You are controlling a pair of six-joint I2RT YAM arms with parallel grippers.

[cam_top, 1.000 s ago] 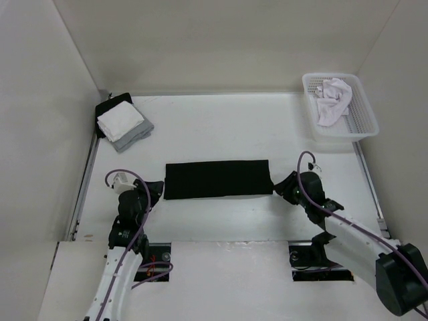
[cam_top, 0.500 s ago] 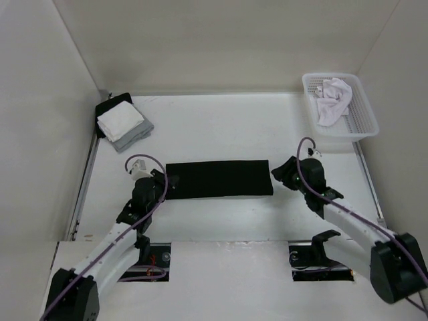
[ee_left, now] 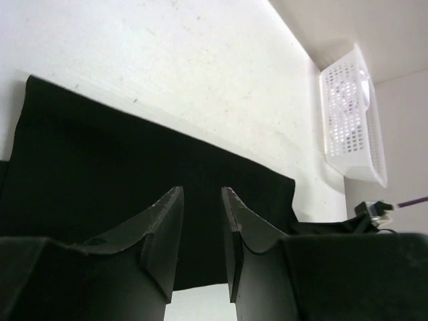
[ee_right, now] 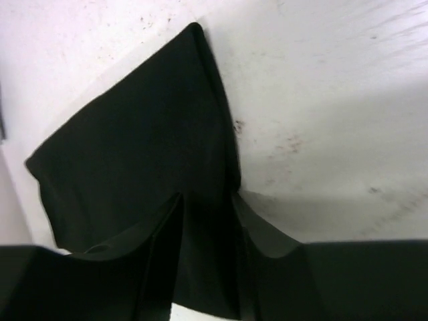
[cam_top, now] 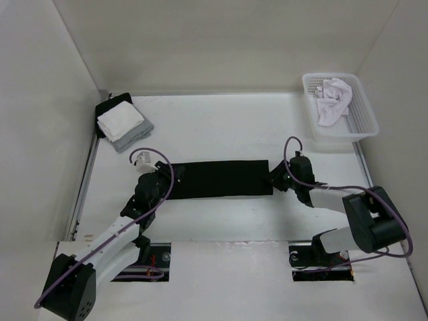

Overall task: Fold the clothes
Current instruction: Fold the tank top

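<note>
Black tank top (cam_top: pixel 217 179) under the fingers (ee_left: pixel 164 234)

No text, label, brand or number can be read anywhere.

White basket (cam_top: pixel 358 125) w/ white garment (cam_top: pixel 333 99) far right; cloth stack (cam_top: pixel 124 124) far left.

This looks like a robot test lab. A plain white worktop (cam_top: pixel 221 127) is closed in by bare white walls (cam_top: pixel 221 47), and a left arm (cam_top: pixel 114 234) and a right arm (cam_top: pixel 334 199) are bolted at its near edge.
</note>
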